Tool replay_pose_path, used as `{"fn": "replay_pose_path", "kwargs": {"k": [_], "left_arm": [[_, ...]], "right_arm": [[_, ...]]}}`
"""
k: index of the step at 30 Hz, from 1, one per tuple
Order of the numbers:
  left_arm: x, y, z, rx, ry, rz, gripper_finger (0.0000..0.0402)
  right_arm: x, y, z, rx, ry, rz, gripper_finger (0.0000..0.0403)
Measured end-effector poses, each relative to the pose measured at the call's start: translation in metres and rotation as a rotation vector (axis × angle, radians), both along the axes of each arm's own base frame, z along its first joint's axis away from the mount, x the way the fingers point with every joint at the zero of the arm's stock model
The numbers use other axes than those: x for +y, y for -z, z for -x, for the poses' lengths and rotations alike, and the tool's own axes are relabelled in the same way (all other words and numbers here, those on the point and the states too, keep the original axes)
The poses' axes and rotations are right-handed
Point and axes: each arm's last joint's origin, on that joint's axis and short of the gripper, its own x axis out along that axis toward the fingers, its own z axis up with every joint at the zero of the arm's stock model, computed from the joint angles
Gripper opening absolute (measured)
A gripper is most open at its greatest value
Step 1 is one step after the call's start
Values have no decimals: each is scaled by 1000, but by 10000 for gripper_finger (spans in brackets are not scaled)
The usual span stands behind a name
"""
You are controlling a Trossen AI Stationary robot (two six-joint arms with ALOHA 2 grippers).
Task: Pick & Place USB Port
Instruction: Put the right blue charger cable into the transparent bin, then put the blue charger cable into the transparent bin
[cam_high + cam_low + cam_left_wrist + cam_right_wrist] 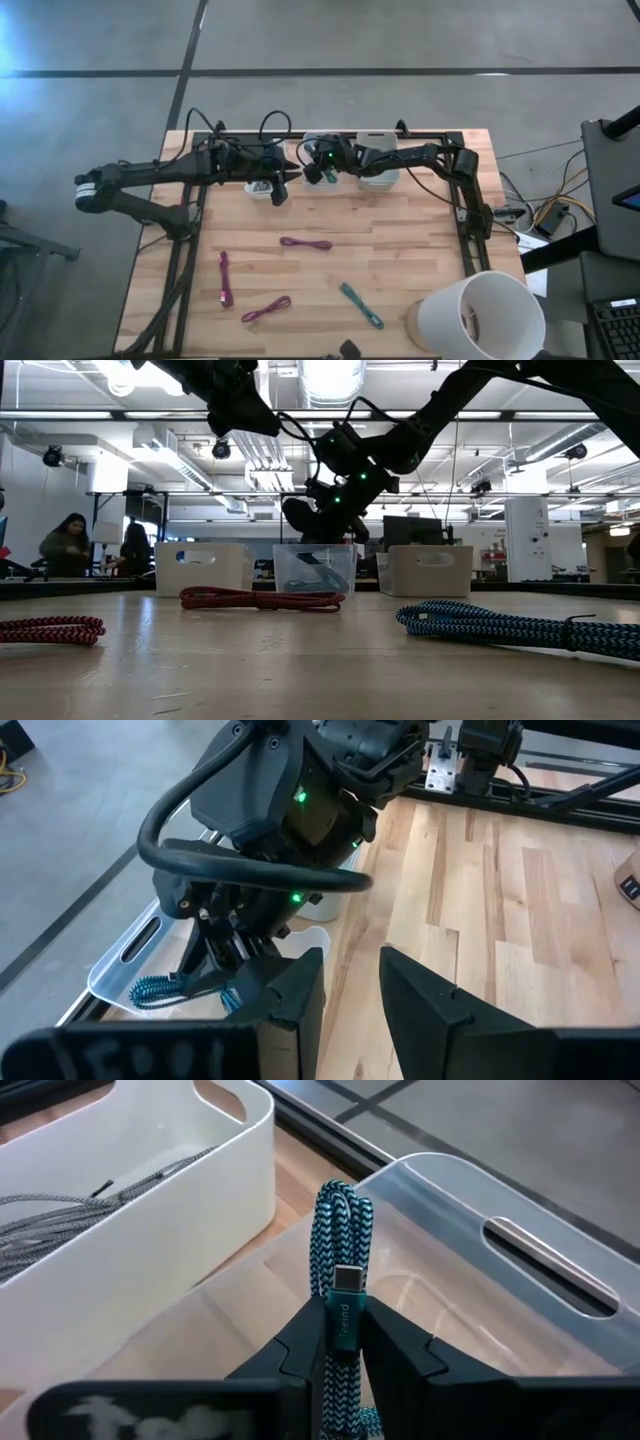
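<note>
- Teal braided cable [340,1280], coiled and ending in a USB plug, is pinched between the two fingers of the right hand [340,1342], which are closed tight on it.
- It hangs over the clear bin [500,1280] at the far edge of the counter [400,250], in the middle of the row of bins.
- To one side of the clear bin stands a white bin [130,1200] with grey cables lying in it.
- Left hand [350,990] hovers just left of the right hand, above the counter near the bins; its fingers stand a little apart with nothing between them.
- Nearer on the counter lie loose cables: a magenta one [306,243] in the middle, two more magenta ones [224,279] to the left, and a teal one [361,306] to the right.
- A white cylinder [482,312] stands at the near right corner.
</note>
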Motion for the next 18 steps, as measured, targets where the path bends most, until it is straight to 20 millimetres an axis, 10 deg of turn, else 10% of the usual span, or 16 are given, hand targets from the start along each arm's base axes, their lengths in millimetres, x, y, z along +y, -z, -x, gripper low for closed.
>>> {"fn": "replay_pose_path", "kwargs": {"k": [18], "left_arm": [[0,0,0,-1,-3,2,104]], "right_arm": [[6,-9,-4,-29,-73,-39,161]]}}
